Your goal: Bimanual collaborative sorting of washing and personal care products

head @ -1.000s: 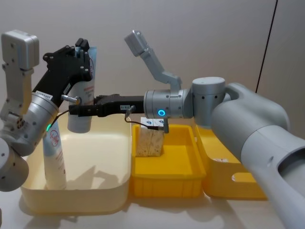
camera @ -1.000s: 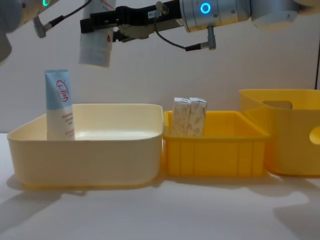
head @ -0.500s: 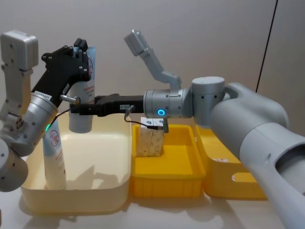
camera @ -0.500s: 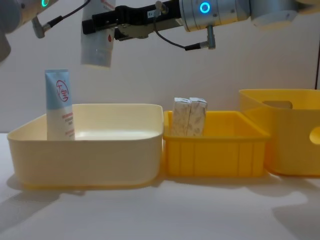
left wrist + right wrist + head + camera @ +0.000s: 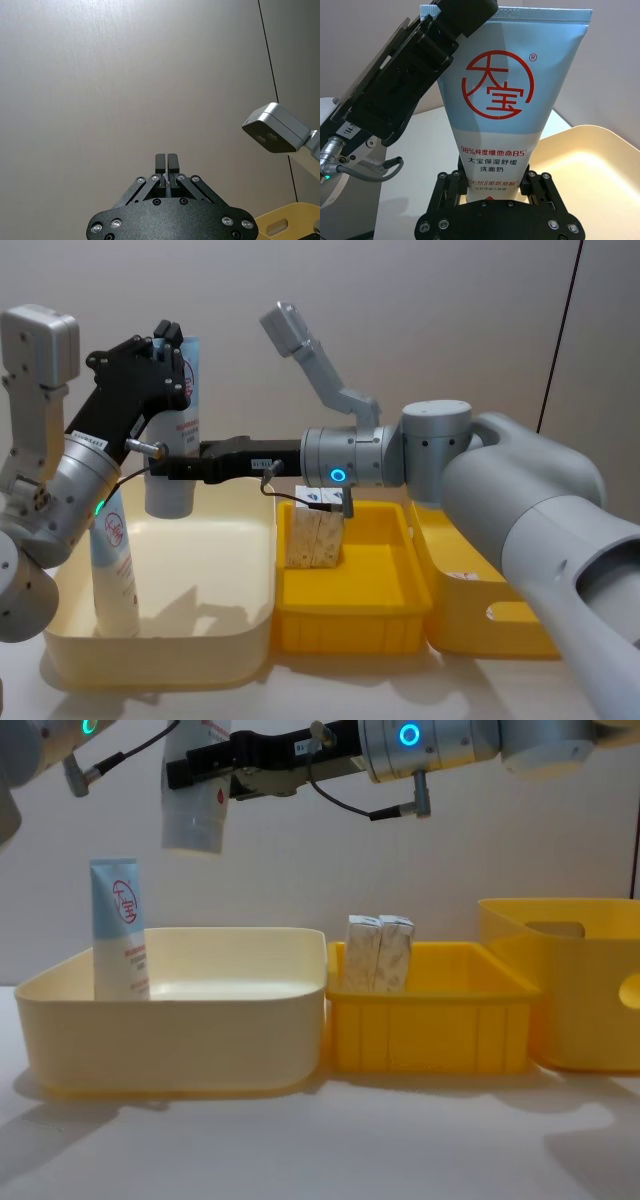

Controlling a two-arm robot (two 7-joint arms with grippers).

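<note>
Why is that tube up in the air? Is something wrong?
Nothing's broken. Both claws hold one tube above the cream bin: the left claw pinches its top edge, the right claw grips lower down. Another tube stands upright inside the bin.

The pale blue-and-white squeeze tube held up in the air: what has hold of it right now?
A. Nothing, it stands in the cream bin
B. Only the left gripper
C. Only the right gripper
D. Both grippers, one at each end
D: the left gripper pinches the crimped top of the raised squeeze tube, while the right gripper is closed on its lower body, above the cream bin.
</note>
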